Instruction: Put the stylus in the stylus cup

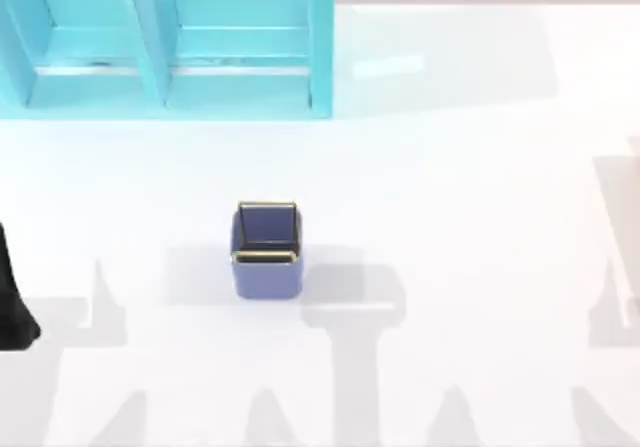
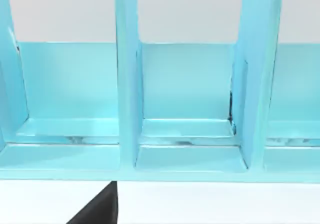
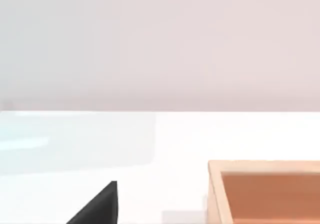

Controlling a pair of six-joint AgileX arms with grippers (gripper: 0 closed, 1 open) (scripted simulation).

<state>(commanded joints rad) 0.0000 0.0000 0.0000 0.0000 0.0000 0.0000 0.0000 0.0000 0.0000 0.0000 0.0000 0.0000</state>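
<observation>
The cup stands upright at frame centre, mouth open to receive. My left arm waits at the left edge; its finger state I cannot tell.

A cup stands upright near the middle of the desk. Well behind it, at the desk's far left, sits a shelf unit (upright dividers splitting it into compartments). A tray rests on the desk.
</observation>
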